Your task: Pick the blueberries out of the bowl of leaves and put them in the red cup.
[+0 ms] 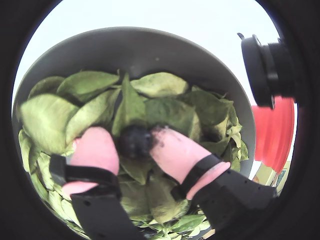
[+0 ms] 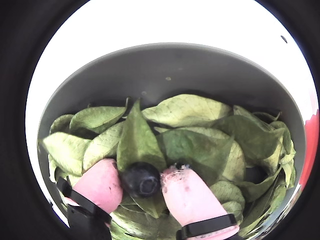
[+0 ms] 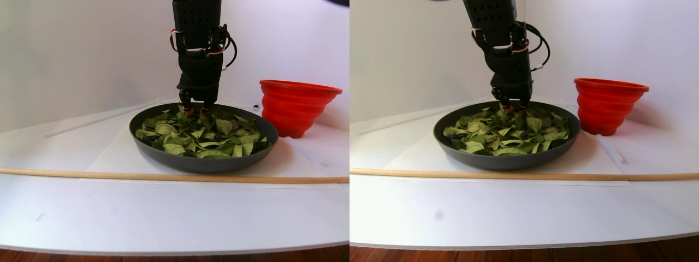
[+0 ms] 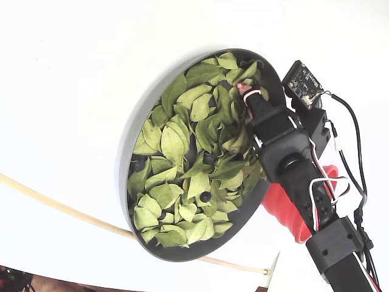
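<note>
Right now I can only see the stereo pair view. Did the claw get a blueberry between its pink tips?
Observer: Yes. In both wrist views one blueberry sits right between the claw's tips.
Operator: Is it touching both tips?
Observer: It looks so. In a wrist view the fingertips press against it on either side.
Operator: Is a leaf stuck in there too?
Observer: I see none between the tips. A pointed leaf lies just behind the berry.
Operator: Are the tips clean?
Observer: No. The right-hand fingertip in that view has dark smudges.
</note>
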You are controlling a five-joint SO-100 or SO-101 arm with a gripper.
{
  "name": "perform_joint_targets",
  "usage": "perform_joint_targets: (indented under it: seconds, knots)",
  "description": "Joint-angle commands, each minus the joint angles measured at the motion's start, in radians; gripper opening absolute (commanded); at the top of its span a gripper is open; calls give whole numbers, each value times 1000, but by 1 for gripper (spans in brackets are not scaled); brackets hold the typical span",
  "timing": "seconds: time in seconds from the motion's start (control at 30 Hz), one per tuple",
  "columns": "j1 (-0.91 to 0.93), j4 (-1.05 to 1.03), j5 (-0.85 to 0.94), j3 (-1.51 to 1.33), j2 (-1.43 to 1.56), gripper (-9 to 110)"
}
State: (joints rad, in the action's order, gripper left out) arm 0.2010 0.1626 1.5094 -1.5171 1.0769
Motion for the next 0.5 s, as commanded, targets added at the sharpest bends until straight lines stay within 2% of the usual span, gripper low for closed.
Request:
perform_joint_targets:
  seconds: [0.0, 0.47]
  knots:
    - [8, 9, 5, 37, 6, 12]
    - [8, 9, 25, 26, 46, 10]
